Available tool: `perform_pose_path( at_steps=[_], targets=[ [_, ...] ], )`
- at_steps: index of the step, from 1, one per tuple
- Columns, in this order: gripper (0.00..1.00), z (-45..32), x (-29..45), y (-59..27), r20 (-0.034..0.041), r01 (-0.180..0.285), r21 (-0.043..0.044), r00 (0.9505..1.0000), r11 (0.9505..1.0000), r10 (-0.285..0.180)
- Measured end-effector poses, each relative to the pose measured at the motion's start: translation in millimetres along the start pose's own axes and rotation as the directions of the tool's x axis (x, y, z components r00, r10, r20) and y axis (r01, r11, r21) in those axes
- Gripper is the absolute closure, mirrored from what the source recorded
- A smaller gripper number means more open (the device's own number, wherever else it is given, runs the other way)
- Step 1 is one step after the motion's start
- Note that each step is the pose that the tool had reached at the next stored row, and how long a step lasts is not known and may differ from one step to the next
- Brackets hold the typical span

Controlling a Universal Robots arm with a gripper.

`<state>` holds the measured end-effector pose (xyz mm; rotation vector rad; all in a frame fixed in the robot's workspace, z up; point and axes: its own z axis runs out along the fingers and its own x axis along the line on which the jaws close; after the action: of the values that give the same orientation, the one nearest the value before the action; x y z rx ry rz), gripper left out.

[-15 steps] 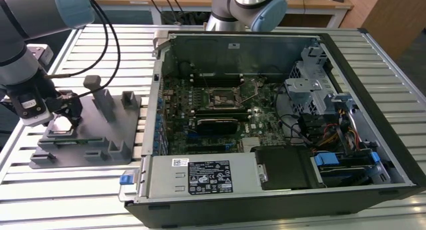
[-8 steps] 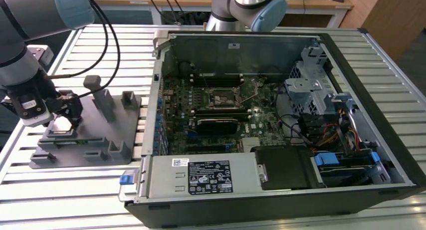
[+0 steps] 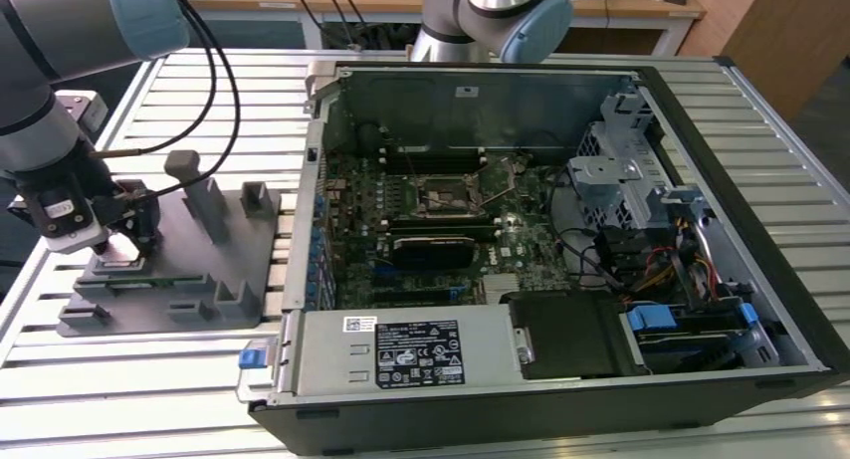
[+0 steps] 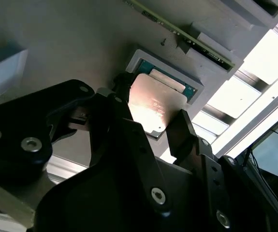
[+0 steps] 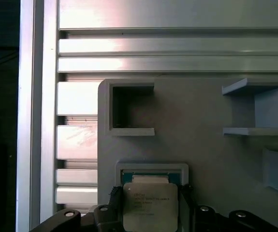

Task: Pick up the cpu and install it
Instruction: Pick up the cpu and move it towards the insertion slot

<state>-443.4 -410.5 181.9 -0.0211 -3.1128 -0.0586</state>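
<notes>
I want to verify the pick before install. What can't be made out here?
The cpu: one edge is cut off by the picture's edge in the first wrist view.
Second wrist view: the gripper, shut on the cpu, covers its near corner.
Exterior view: the gripper hides the cpu at the grey holder tray.
Exterior view: the motherboard socket is too small to tell whether it is open.

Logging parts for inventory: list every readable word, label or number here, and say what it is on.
Black label on the silver metal box: print too small to read.
White sticker beside it: too small.
Print on the cpu top: blurred, unreadable.
</notes>
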Motion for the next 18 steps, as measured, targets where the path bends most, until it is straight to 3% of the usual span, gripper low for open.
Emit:
perform_pose_path(
  at_steps=[11, 18],
  targets=[
    [0.46, -10.1, 0.3, 0.5, 0.0001, 0.000, 0.0000, 1.0000, 1.0000, 0.000],
    [0.46, -21.1, 0.6, 0.9, 0.0001, 0.000, 0.0000, 1.0000, 1.0000, 0.000]
  ],
)
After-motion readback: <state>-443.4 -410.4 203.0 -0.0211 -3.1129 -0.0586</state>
